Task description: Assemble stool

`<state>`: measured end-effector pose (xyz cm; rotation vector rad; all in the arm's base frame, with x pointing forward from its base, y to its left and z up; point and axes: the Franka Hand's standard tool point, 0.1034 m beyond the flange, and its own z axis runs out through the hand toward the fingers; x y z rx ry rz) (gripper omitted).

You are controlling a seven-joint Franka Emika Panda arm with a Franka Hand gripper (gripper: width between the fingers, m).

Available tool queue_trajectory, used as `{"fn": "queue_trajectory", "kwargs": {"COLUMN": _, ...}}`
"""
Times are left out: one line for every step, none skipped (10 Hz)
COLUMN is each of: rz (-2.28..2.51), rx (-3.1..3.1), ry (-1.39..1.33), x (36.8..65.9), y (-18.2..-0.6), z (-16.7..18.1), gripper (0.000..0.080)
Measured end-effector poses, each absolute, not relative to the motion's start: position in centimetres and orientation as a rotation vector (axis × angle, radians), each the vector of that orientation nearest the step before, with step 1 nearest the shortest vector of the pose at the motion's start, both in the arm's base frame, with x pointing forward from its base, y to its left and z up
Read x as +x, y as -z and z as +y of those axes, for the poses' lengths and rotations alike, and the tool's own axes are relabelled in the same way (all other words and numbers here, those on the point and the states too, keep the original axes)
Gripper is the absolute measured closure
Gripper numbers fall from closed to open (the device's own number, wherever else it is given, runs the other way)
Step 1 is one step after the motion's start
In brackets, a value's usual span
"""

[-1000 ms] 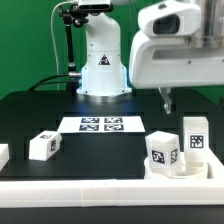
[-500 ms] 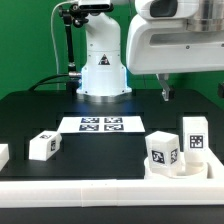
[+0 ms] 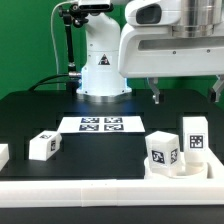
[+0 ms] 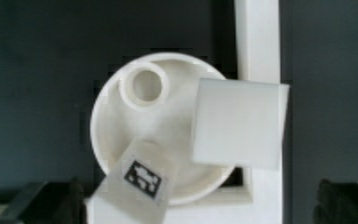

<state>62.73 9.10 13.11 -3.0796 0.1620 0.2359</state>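
The round white seat lies at the exterior view's right, near the front. Two tagged legs stand on it, a short one and a taller upright one. In the wrist view the seat shows a round hole, with a plain block leg and a tagged leg over it. Another leg lies loose at the left, and one more is cut off by the left edge. My gripper hangs open above the seat, holding nothing; its dark fingers flank the seat.
The marker board lies flat in front of the robot base. A long white rim bar runs along the table's front edge and shows in the wrist view beside the seat.
The hand has shifted toward the exterior view's left, and its second finger has come into view. The jaws stay open. The parts have not moved.
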Motion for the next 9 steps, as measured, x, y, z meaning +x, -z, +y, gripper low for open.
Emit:
{"fn": "queue_trajectory", "kwargs": {"rz": 0.162, "rx": -3.08, "ry": -0.234, "x": 62.7, "y": -13.0, "z": 9.1, "gripper": 0.0151}}
{"fn": "queue_trajectory", "kwargs": {"rz": 0.161, "rx": -3.08, "ry": -0.233, "x": 62.7, "y": -13.0, "z": 9.2, "gripper": 0.0151}}
{"fn": "queue_trajectory", "kwargs": {"rz": 0.169, "rx": -3.083, "ry": -0.158, "x": 63.1, "y": -13.0, "z": 9.7, "gripper": 0.0151}}
{"fn": "queue_trajectory", "kwargs": {"rz": 0.152, "rx": -3.085, "ry": -0.071, "x": 62.9, "y": -12.8, "z": 10.8, "gripper": 0.0151}}
{"fn": "queue_trajectory", "kwargs": {"rz": 0.13, "rx": -3.083, "ry": 0.01, "x": 62.5, "y": -12.4, "z": 11.7, "gripper": 0.0151}}
{"fn": "queue_trajectory", "kwargs": {"rz": 0.098, "rx": -3.078, "ry": 0.086, "x": 62.4, "y": -11.9, "z": 11.9, "gripper": 0.0151}}
{"fn": "queue_trajectory", "kwargs": {"rz": 0.09, "rx": -3.079, "ry": 0.106, "x": 62.2, "y": -11.4, "z": 11.8, "gripper": 0.0151}}
{"fn": "queue_trajectory", "kwargs": {"rz": 0.09, "rx": -3.079, "ry": 0.099, "x": 62.2, "y": -11.5, "z": 11.8, "gripper": 0.0151}}
{"fn": "queue_trajectory", "kwargs": {"rz": 0.09, "rx": -3.079, "ry": 0.099, "x": 62.2, "y": -11.5, "z": 11.8, "gripper": 0.0151}}
